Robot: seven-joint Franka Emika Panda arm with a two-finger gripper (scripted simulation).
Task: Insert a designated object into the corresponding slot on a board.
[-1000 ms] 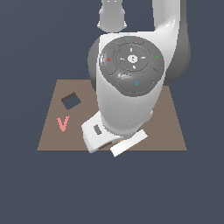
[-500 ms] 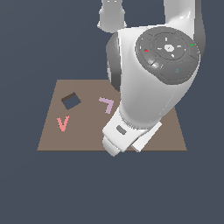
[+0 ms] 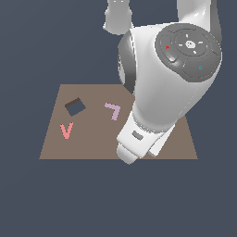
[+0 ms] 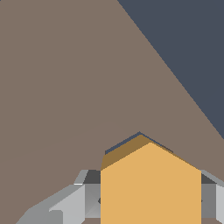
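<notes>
The orange hexagon block sits between the grey fingers of the end effector, which appears closed on its two flat sides; the wrist view shows a finger on each side of the block, though the contact faces themselves are cut off at the frame edge, so the firmness of the grip is a guess. The block hangs over its slot in the brown board, near one of its edges, with dark background beyond.

In the exterior view the arm's bulky white body hides the block and much of the board on the exterior view's right. The hexagonal slot is mostly hidden; its far edge shows just beyond the block in the wrist view.

The block looks like a rigid, flat-faced prism with crisp edges and a smooth matte surface. It likely handles as light and stiff, with no give, so parallel flats are the right place to hold it; a smooth face could let it twist if it catches a slot rim.

The board is a flat, uniform, matte rectangle. On it lie a dark square recess, a red-pink V piece and a pale mauve angled piece, all well apart from the arm's lower end.
</notes>
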